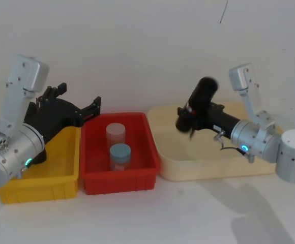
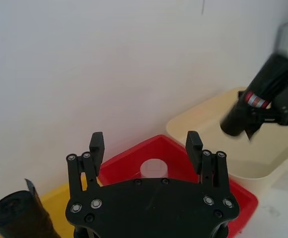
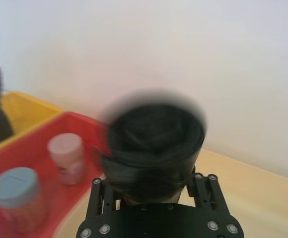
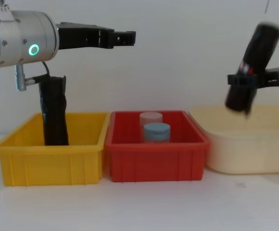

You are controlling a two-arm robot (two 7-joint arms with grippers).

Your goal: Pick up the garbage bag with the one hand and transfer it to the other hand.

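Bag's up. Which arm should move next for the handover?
Probably left. The right gripper is shut on the garbage bag above the cream bin; the left gripper, jaws open and empty, is raised and points toward it.

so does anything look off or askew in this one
Only the garbage bag: it sits tilted in the right claw, gripped near its lower end, above the cream tub. Nothing looks spilled, and the other black roll stands upright in the yellow bin.

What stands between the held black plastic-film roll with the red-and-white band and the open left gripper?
Nothing visible. The right gripper holds the banded black roll; open air separates it from the left gripper; jars in the red bin sit lower.
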